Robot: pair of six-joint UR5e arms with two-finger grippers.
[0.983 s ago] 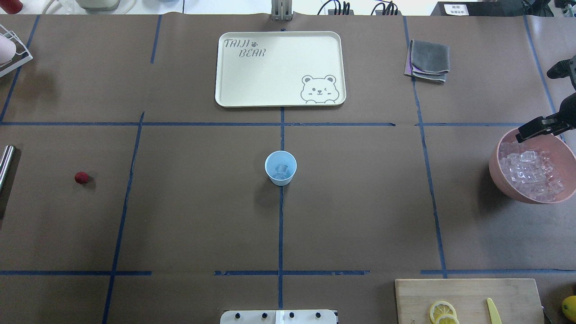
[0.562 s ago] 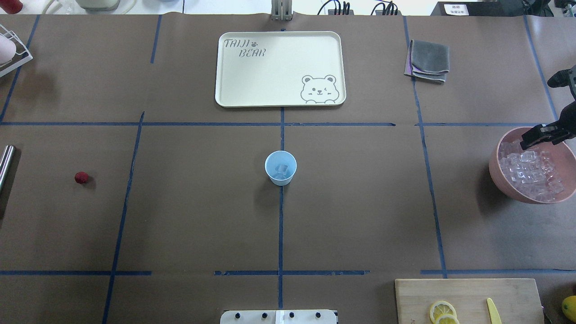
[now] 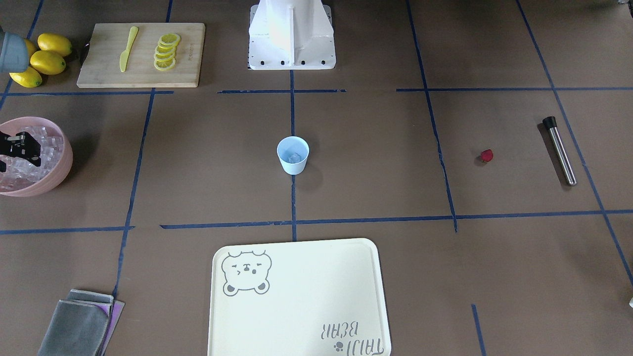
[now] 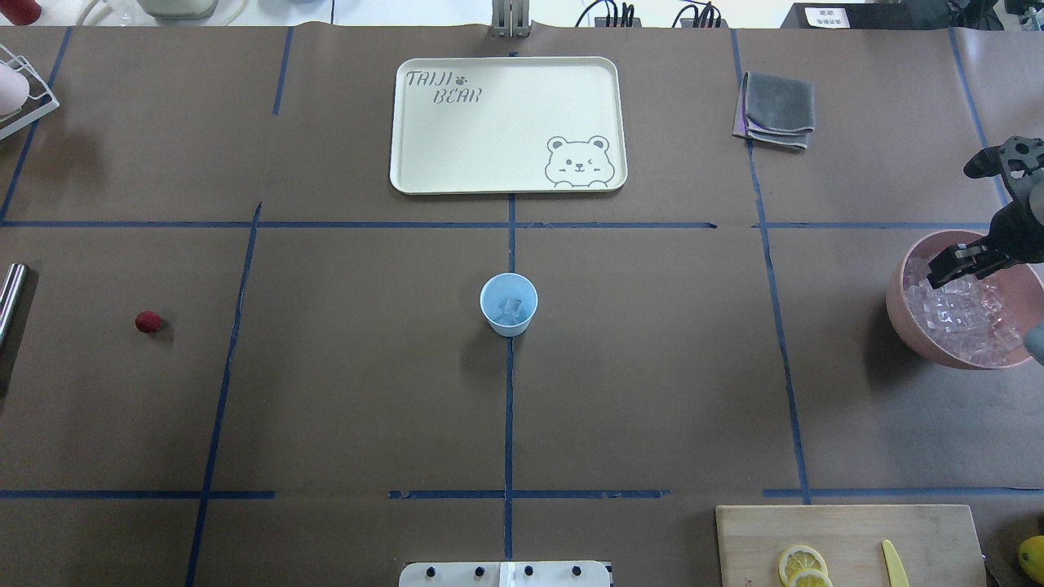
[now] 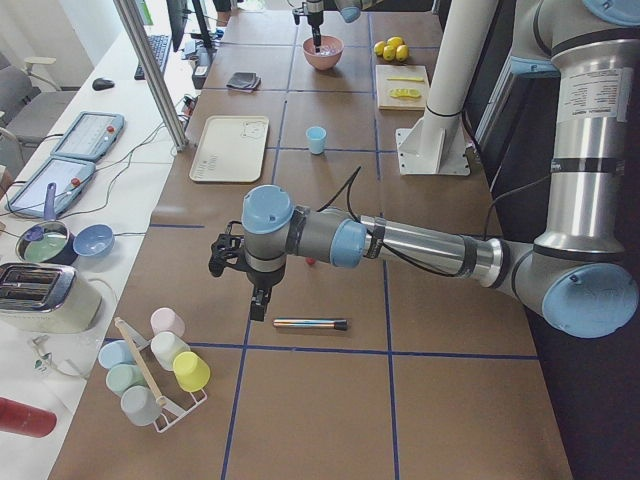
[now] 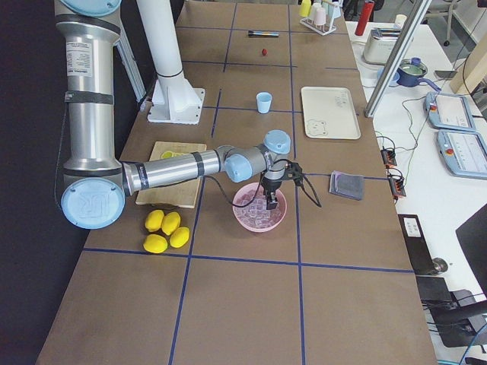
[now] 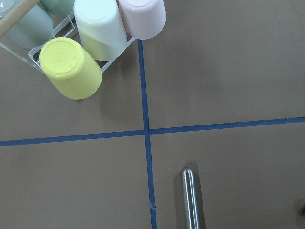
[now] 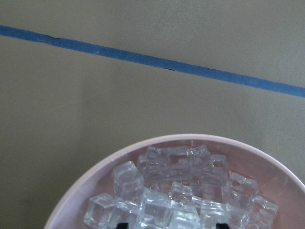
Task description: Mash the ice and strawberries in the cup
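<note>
The pale blue cup (image 4: 509, 303) stands upright at the table's centre with a cube of ice (image 4: 511, 306) inside. A dark-red strawberry (image 4: 147, 321) lies alone on the table far to the left. My right gripper (image 4: 950, 265) hangs over the far rim of the pink bowl (image 4: 904, 326), which is full of ice (image 8: 181, 191). Its fingertips (image 8: 121, 224) show apart at the cubes, so it is open. My left gripper (image 5: 258, 298) shows only in the exterior left view, above a steel rod (image 5: 310, 324). I cannot tell its state.
A cream tray (image 4: 408, 175) lies beyond the cup and a folded grey cloth (image 4: 776, 108) at the back right. A cutting board (image 4: 848, 538) with lemon slices and a yellow knife sits front right, with whole lemons (image 3: 44, 62) beside it. A rack of cups (image 7: 81, 67) stands far left.
My right gripper has come down and moved inward over the pink bowl, closer to the ice. The cup, the strawberry and the rest have not moved.
</note>
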